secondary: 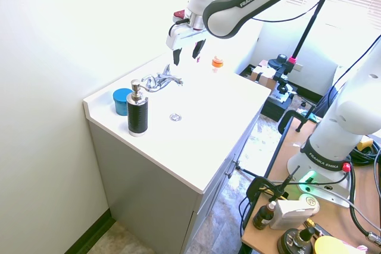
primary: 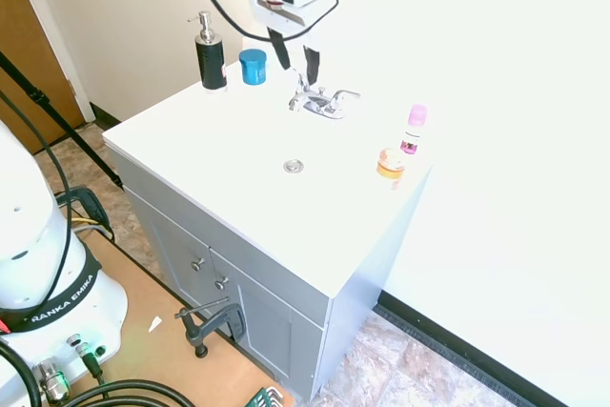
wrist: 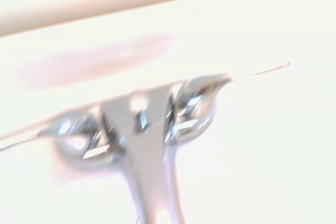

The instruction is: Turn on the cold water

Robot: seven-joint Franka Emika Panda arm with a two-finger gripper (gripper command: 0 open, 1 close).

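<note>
Well, first exterior view: gripper point(primary: 294, 57) upper centre, fingers parted, empty, poised above chrome tap point(primary: 318, 101).
Second exterior view: tap point(secondary: 161, 80) left of centre; no water running.
Wrist view: tap point(wrist: 142, 129) blurred, lower centre.
Risk: wrong lever, or fingers slipping off chrome.

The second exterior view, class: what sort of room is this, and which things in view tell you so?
Most likely a bathroom. A chrome tap with two lever handles stands at the back of a white sink top on a grey cabinet, with a drain set in it and a black soap pump bottle standing beside it.
</note>
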